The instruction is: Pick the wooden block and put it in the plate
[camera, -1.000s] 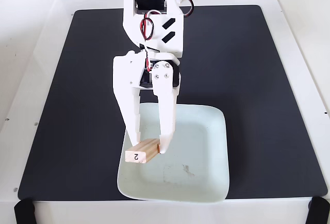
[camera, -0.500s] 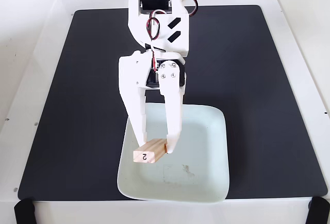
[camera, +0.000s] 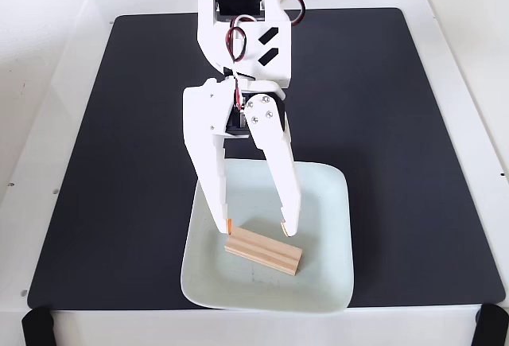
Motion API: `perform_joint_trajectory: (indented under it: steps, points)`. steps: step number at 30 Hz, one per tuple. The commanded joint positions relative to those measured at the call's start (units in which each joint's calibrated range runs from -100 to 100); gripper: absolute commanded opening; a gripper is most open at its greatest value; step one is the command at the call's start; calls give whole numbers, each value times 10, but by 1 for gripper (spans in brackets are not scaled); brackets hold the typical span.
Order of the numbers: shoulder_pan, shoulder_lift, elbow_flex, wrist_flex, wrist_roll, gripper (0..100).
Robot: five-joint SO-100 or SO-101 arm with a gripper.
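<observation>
A: Where does the wooden block [camera: 263, 251] sit?

B: In the fixed view it lies flat inside the plate [camera: 330, 278], toward the plate's near side, the side closest to the bench's front edge. Its long axis runs roughly left to right, tilted a little so the right end sits nearer the front edge. Lengthwise grain stripes show on its top face.

A: And the plate itself?

B: It rests on a black mat [camera: 398, 123] that covers most of the white bench [camera: 465, 60]. The plate sits at the mat's front edge, slightly right of the middle, and its near rim reaches the mat's front border.

A: What about the arm?

B: The white arm [camera: 242, 36] comes in from the bench's back edge and points down toward the plate. Red and black wires [camera: 236, 40] run along its upper part.

A: How do the fingers stand?

B: The fingers [camera: 219, 179] are spread apart, with a clear gap between them. The gripper [camera: 256, 227] hangs over the plate just behind the block, tips one on each side of the block's length. The left tip is at the block's left end; I cannot tell whether it touches. The right tip is just above the block's back edge. Nothing is clamped between them.

A: Anything else on the bench?

B: Black clamps [camera: 38, 328] show at the front corners, one at each.
</observation>
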Motion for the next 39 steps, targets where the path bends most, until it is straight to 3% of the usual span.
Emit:
perform_joint_trajectory:
  steps: [1, 4, 9, 22, 30, 39]
  points:
    - [3, -15, -21, -8, -2, 23]
    - [3, -17, -21, -8, -3, 18]
    - [3, -21, -20, -5, -4, 0]
    - [-31, -255, 262, -13, -3, 1]
    - [-68, -464, 575, -183, -4, 1]
    - [-97, -698, 836, -190, -4, 1]
